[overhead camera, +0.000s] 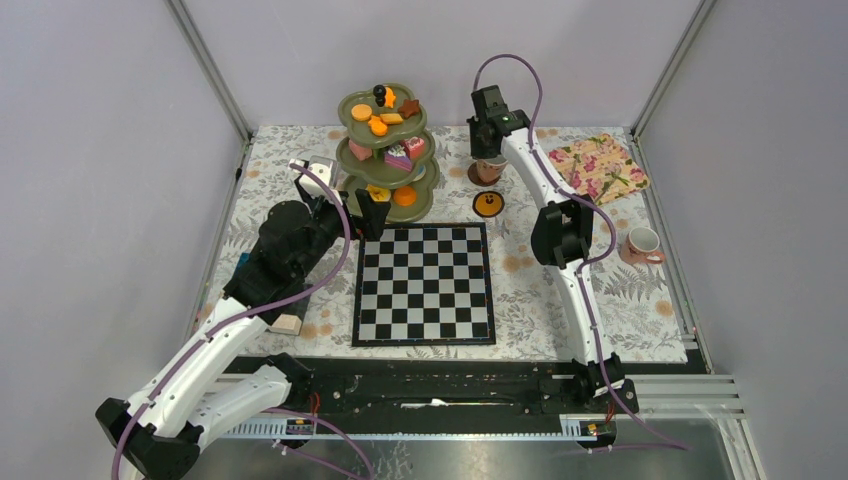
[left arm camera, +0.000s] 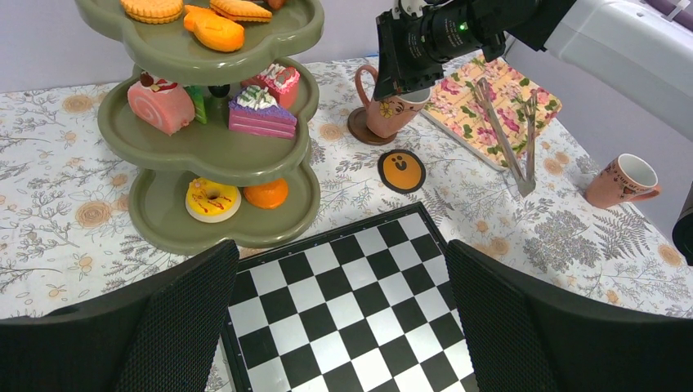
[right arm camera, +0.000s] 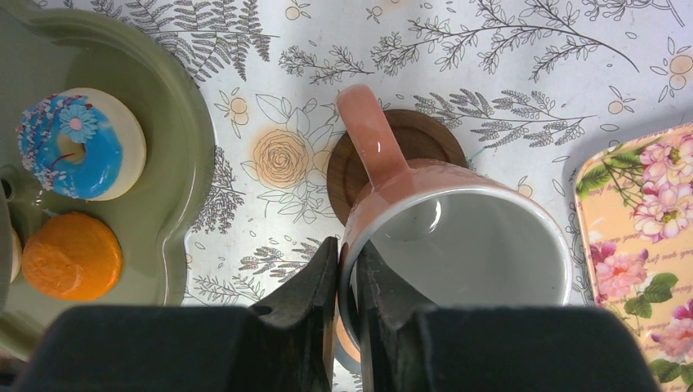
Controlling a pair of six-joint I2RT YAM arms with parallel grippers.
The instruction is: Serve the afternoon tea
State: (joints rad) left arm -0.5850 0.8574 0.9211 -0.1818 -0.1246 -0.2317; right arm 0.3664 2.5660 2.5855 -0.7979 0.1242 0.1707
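Olive-green stand (left arm camera: 204, 147) with three scalloped tiers sits on the desk (overhead camera: 630, 310), just beyond the chessboard's (overhead camera: 425, 285) far left corner. It carries the pastries: orange biscuits (left arm camera: 214, 31) on top, a pink roll (left arm camera: 161, 106) and cake slices (left arm camera: 260, 113) in the middle, and a yellow doughnut (left arm camera: 212, 200) and an orange round (left arm camera: 266, 193) at the bottom.

Beyond the chessboard's far right corner, the right hand (right arm camera: 347, 253) is pinched tight on the wall of a pink cup (right arm camera: 466, 261), one finger inside the rim and one outside. The cup appears to rest on a brown round coaster (right arm camera: 425, 135).

The left hand (left arm camera: 343, 318) hangs above the chessboard's far left corner, its fingers (left arm camera: 188, 327) spread wide and holding nothing.

A small black coaster with an orange face (left arm camera: 400, 170) lies just past the chessboard's far edge. A second cup (overhead camera: 640, 243) sits well to the right of the chessboard. A floral tray (overhead camera: 598, 167) with metal tongs (left arm camera: 511, 139) on it lies beyond and to the right of the chessboard.
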